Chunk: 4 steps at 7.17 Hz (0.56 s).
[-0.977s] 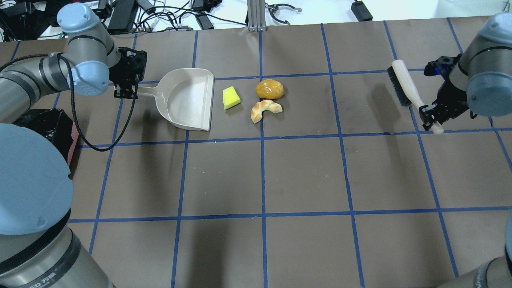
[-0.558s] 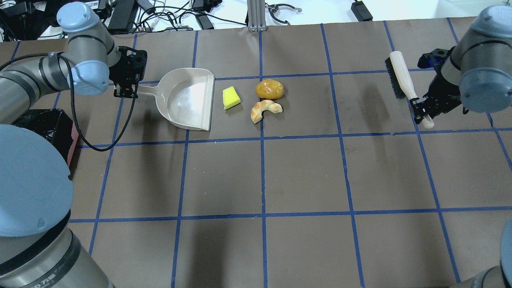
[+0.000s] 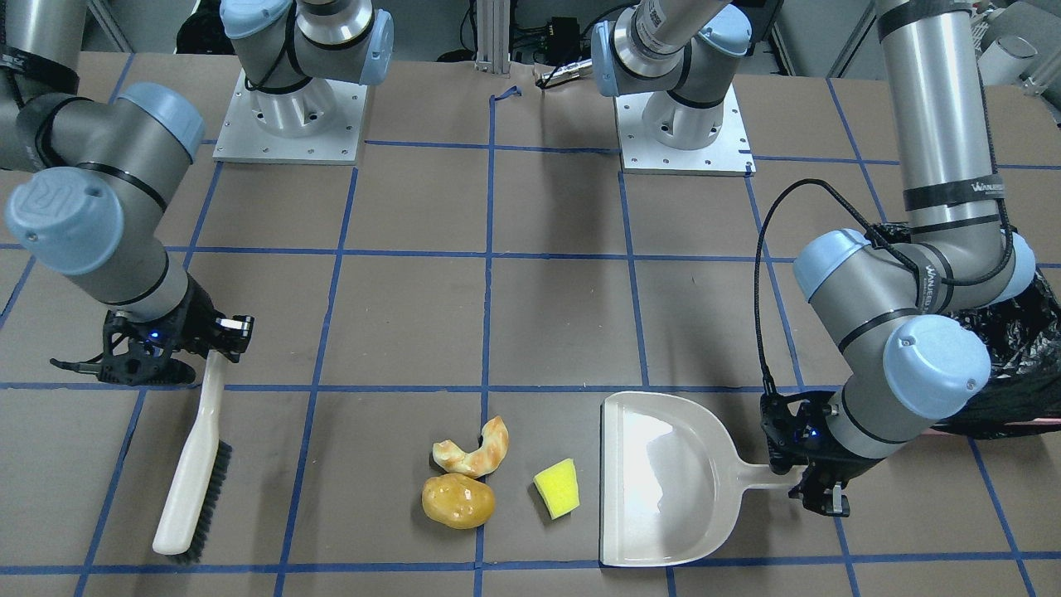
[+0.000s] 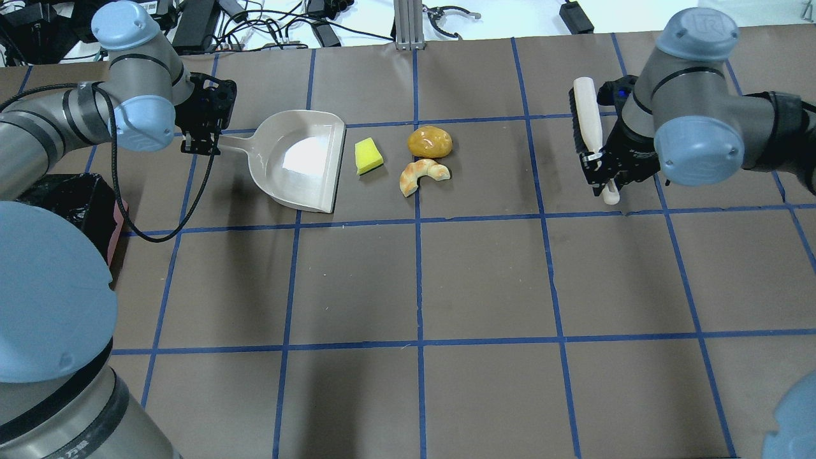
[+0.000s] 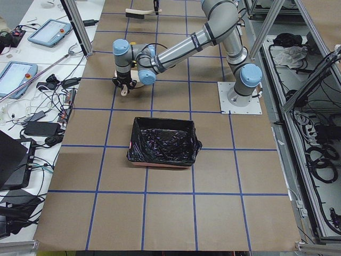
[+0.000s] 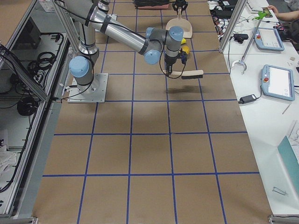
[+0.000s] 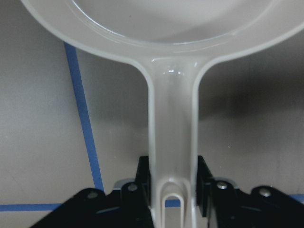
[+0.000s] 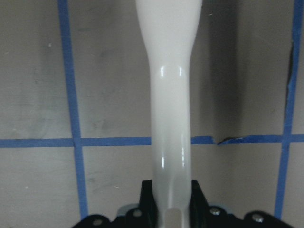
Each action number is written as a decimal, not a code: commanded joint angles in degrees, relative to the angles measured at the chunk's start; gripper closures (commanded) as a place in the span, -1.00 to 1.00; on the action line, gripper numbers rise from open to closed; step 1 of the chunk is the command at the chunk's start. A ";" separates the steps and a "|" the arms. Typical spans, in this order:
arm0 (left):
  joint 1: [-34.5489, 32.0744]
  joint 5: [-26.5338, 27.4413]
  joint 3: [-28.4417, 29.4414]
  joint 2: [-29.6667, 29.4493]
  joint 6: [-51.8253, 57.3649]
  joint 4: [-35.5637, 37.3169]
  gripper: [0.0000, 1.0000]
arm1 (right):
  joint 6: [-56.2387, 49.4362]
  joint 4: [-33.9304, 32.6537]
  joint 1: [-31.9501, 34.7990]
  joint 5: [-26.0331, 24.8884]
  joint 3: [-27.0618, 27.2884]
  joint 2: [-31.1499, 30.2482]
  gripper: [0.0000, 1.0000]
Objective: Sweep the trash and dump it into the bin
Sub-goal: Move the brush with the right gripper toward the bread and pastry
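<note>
Right now my right hand (image 4: 604, 177) is closed tight on the pale handle of the brush (image 4: 587, 115), and my left hand (image 4: 200, 145) is clamped the same way on the handle of the dustpan (image 4: 274, 172). What matters is the line-up. The yellow sponge wedge (image 4: 368, 156), golden-brown lump (image 4: 430, 141) and croissant piece (image 4: 421, 175) lie on the bench (image 4: 484, 280) between the two tools, to my left of the brush. The brush's long axis runs away from me, crosswise to that line, with the bristles (image 4: 575, 127) facing the trash. The dustpan's open lip faces them, and the sponge lies just beside it. The bin (image 5: 162, 120) sits further left, nearer my base, largely hidden overhead by my left arm (image 4: 44, 268). I cannot tell whether the bristles touch the bench.
</note>
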 commanded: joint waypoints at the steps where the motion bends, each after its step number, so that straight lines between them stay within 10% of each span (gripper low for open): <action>1: -0.26 0.29 -0.01 -0.39 -0.46 -0.01 0.85 | 8.78 1.06 5.74 1.82 0.06 0.14 1.00; 4: -0.44 0.55 -0.01 -0.56 -0.72 -0.01 0.85 | 17.43 1.24 12.86 3.83 0.06 0.66 1.00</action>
